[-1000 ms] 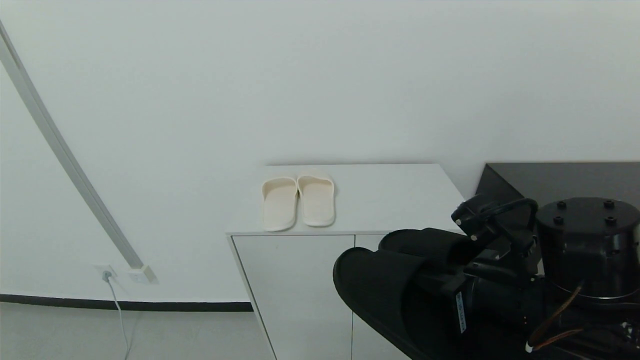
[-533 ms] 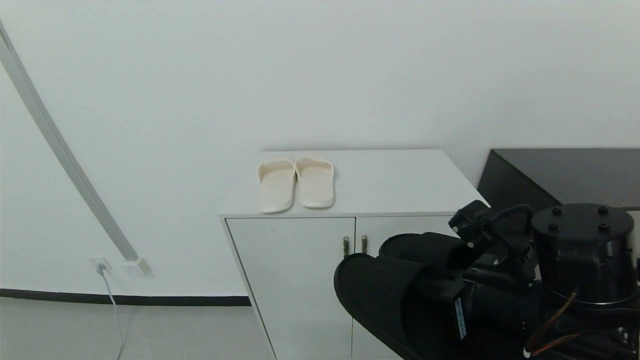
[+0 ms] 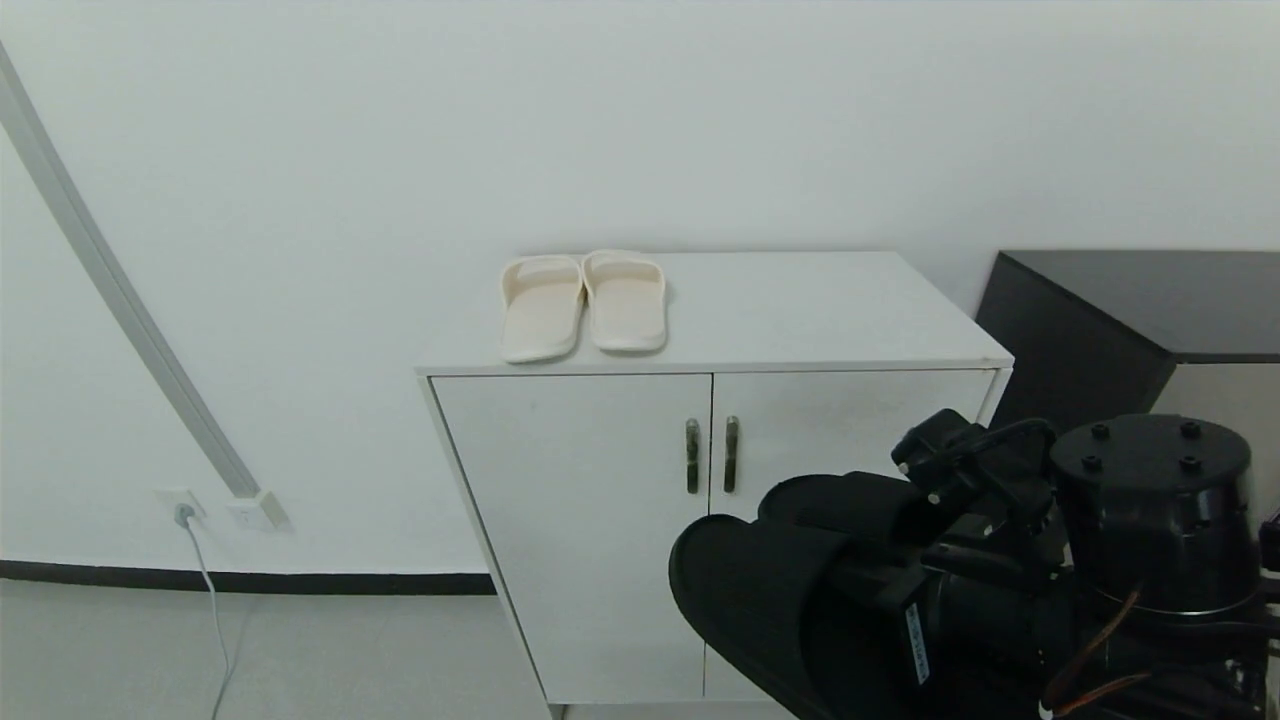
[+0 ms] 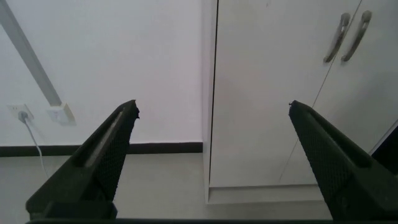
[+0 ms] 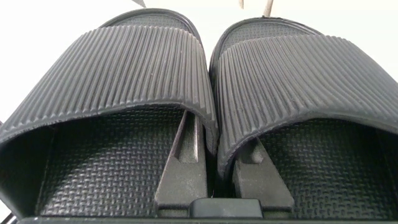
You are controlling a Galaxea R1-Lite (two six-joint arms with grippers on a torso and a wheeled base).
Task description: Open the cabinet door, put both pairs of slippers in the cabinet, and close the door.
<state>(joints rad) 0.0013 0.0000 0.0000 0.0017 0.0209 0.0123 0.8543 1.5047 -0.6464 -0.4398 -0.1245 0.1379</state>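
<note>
The white two-door cabinet [image 3: 570,520] stands right in front, and both doors are shut. So a door probably has to be opened first. Its two thin dark metal handles [image 3: 691,455] stand up tall, side by side, in the middle where the doors meet.

The left claw [image 4: 212,107] is wide open and holds nothing. It points at the cabinet front, and the handles [image 4: 339,34] are ahead of it and higher up. It is hard to tell how far off they are.

The right claw [image 5: 214,180] is squeezed onto the pair of black ribbed rubber slippers [image 3: 790,590], with their toes pointing at the cabinet (so this claw is busy). It sits low, in front of the right door.

The free left claw looks like the one to pull. A tall handle needs one finger on each side.

The pair of smooth cream slippers [image 3: 583,305] lies on the cabinet top, over the left door.
</note>
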